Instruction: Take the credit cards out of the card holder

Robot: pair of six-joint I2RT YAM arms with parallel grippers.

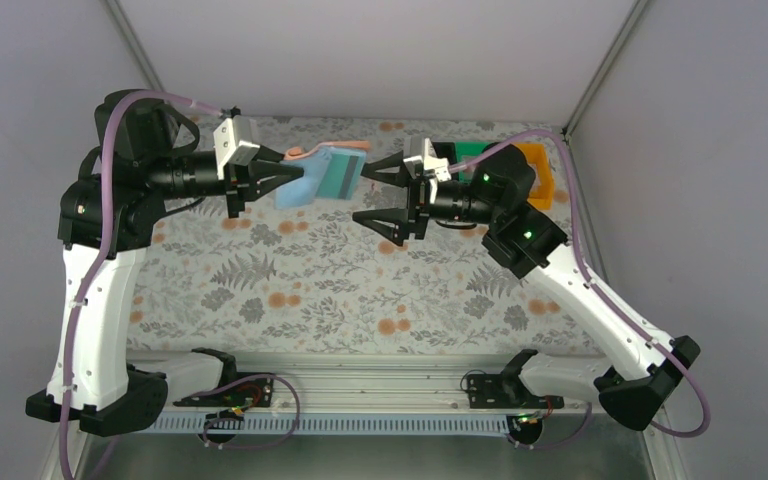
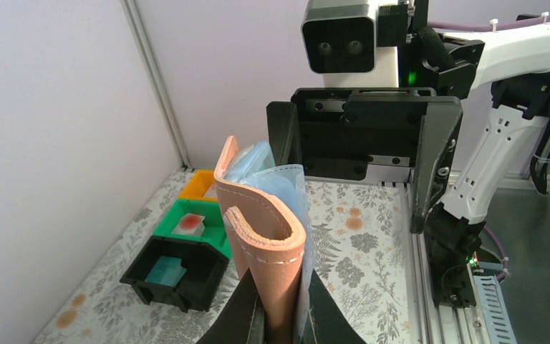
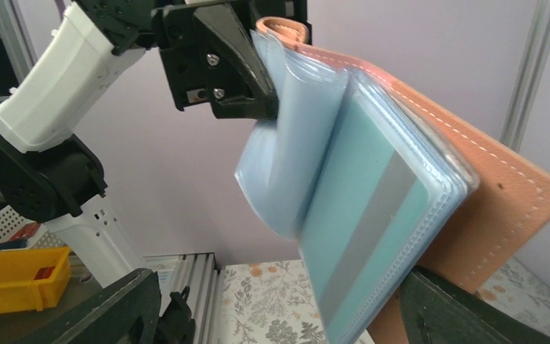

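Note:
My left gripper is shut on the card holder and holds it in the air above the table's far side. The holder is salmon-tan outside with light blue sleeves inside. It hangs open towards my right gripper. A teal credit card with a grey stripe sits in a clear sleeve; it also shows in the top view. My right gripper is open and empty, jaws wide, facing the holder's free edge. In the right wrist view its fingers flank the holder's lower corner without touching the card.
Three bins stand at the table's far right: a black bin with a teal card, a green bin with a white red-marked card, and an orange bin. Grey walls close in on the table.

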